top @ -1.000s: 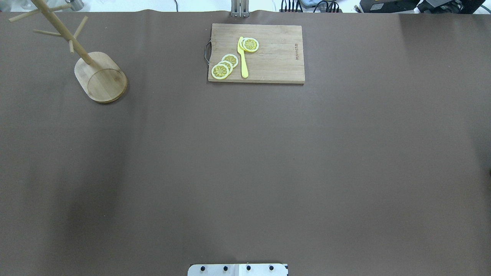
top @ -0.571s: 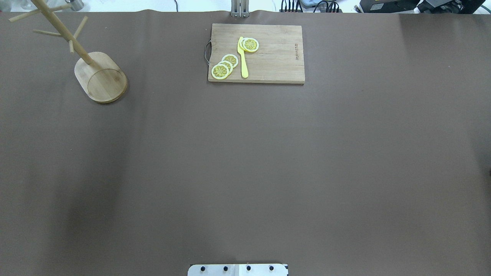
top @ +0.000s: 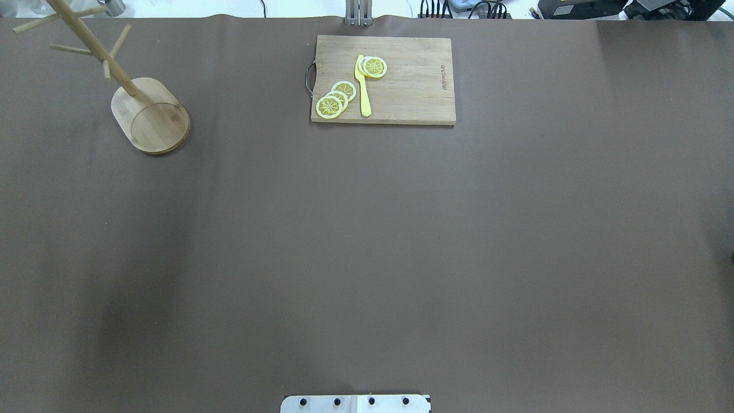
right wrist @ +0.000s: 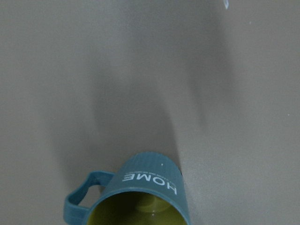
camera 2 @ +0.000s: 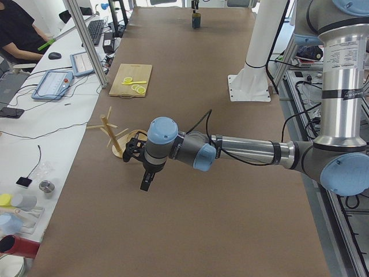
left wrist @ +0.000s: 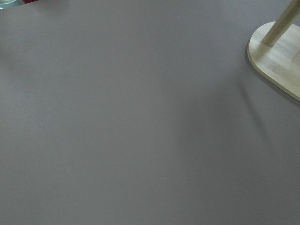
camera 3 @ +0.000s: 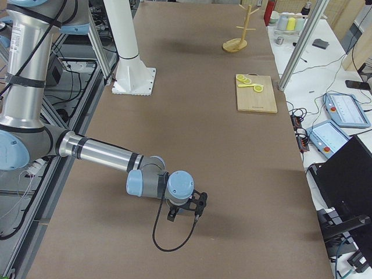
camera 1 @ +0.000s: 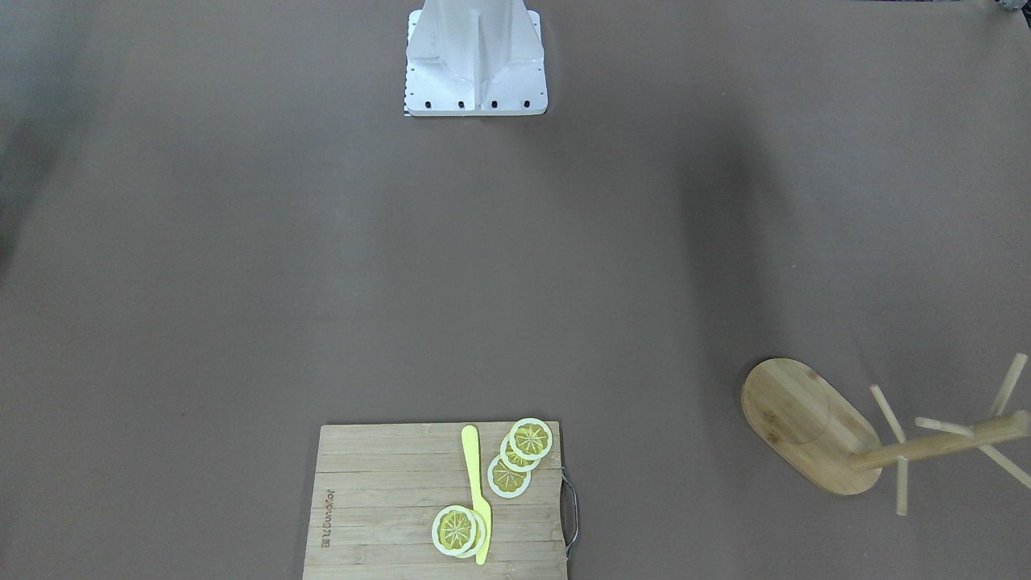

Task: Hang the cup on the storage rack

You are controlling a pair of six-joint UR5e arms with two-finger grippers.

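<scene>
Right wrist-mounted view: the cup [right wrist: 149,187] stands upright on the table [top: 367,241] at 6 o'clock. The lower frame edge cuts it off, so only part of the rim shows, with the wall down to its foot and the loop handle at its 8 o'clock. The wall is teal-blue and finely ribbed, with white "HOME" lettering. The inside is yellowish.

The right gripper [camera 3: 186,213] shows in the exterior right view, as a small dark shape low over the table near the 6 o'clock end. Whether its fingers are spread or pressed together cannot be told. The left gripper [camera 2: 146,183] shows only in the exterior left view. It hangs fingers-down at 4 o'clock of the rack [top: 155,120] and near it, and its state likewise cannot be told.

In the overhead view the rack stands at 10 o'clock, close to the far and left table edges. The frame's top edge cuts off the top of the post. The rack is light bamboo — a flat oval base, a round post and thin angled pegs. The left wrist view catches only the base edge and the foot of the post at 2 o'clock.

A rectangular wooden cutting board [top: 413,86] lies at 12 o'clock beside the far edge, well apart from the rack, with a wide strip of plain brown cover between them. Lemon slices [top: 335,98] and a yellow knife [top: 363,94] lie on the board. A white mounting plate [top: 355,403] sits at 6 o'clock, cut off by the frame.
</scene>
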